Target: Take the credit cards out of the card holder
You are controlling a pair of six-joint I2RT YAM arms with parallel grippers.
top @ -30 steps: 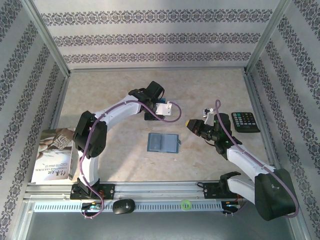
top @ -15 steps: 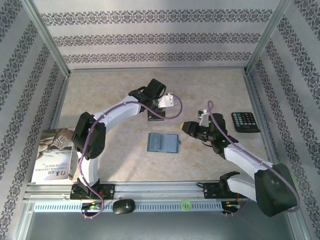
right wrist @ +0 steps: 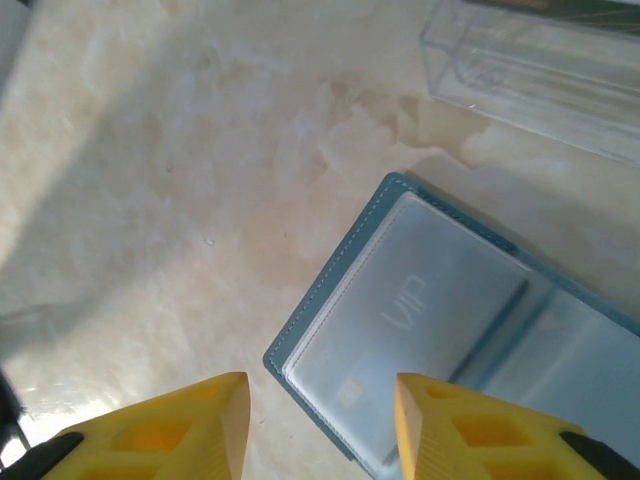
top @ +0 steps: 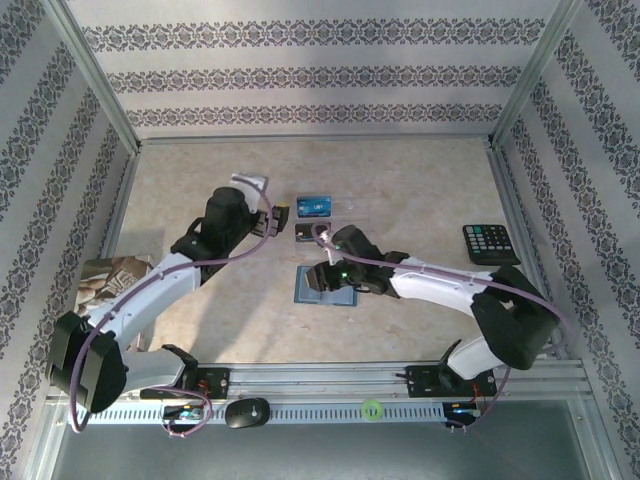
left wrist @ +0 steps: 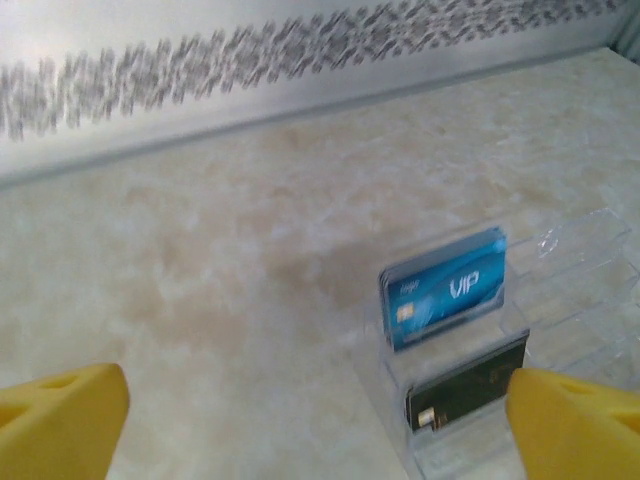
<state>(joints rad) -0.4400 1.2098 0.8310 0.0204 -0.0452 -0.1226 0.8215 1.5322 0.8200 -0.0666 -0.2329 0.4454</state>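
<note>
Right gripper [right wrist: 318, 390] is hovering half-open, empty, over the card holder [right wrist: 330, 290] lying open mid-table, likely lining up a pocketed card [right wrist: 410, 310]; left gripper [left wrist: 318, 385] is gaping wide, empty, facing the racked cards [left wrist: 445, 290].

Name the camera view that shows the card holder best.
The right wrist view: it sees the card holder close up, with its teal stitched edge and a VIP card under a clear pocket. The top external view shows the holder small and lying open, partly hidden by the right hand.
</note>
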